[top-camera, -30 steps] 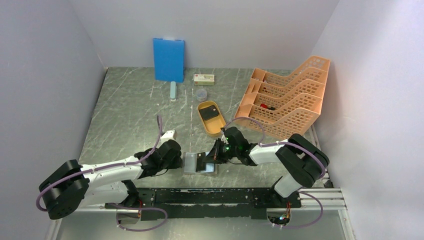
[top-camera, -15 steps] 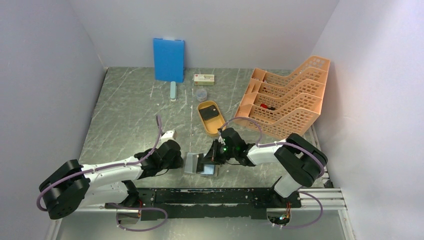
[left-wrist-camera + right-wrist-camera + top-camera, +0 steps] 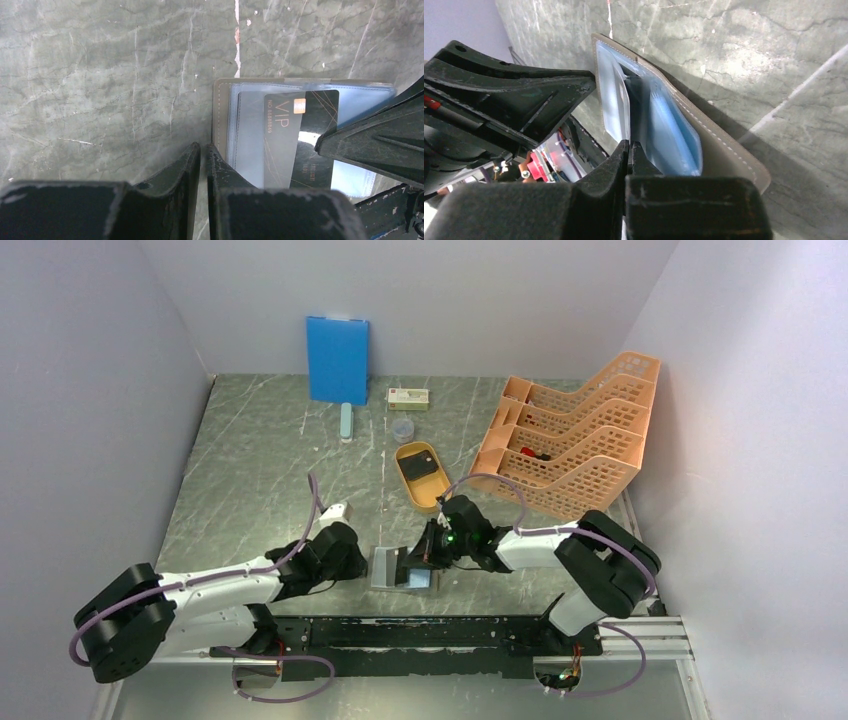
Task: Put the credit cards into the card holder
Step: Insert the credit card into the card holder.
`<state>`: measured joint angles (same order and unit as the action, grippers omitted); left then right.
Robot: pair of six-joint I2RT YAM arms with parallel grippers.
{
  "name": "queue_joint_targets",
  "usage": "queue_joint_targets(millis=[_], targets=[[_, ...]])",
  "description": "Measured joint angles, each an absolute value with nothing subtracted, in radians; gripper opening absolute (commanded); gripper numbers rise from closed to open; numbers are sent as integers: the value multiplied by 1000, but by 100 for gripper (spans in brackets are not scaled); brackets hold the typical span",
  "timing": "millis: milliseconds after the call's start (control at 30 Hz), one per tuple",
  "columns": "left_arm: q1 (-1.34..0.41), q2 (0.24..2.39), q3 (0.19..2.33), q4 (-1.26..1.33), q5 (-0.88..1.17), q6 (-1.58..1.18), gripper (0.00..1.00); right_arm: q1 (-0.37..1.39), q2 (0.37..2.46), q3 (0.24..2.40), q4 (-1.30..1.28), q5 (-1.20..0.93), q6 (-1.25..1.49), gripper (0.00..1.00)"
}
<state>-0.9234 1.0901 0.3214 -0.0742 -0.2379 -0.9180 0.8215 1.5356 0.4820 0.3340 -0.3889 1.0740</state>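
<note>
Centrally, right gripper (image 3: 629,146) pinched on the credit card (image 3: 295,140), card partway inside the open card holder (image 3: 724,150), left gripper (image 3: 203,148) almost closed at the holder's edge, its grip unclear, both arms low over the table (image 3: 260,470), converging near its front, VIP lettering legible from left wrist alone.

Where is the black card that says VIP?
In the left wrist view, the black VIP credit card lies in the open taupe-grey folding card holder, right of centre, pinched by the right arm's fingers.
</note>
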Motion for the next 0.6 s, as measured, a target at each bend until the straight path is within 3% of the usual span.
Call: queue_joint_targets(millis=[500, 600], targets=[[-923, 1073, 303, -56, -219, -933, 16, 858, 1563, 505, 357, -381, 1100, 0], [-923, 1070, 300, -54, -215, -935, 16, 866, 1570, 512, 357, -381, 1100, 18]])
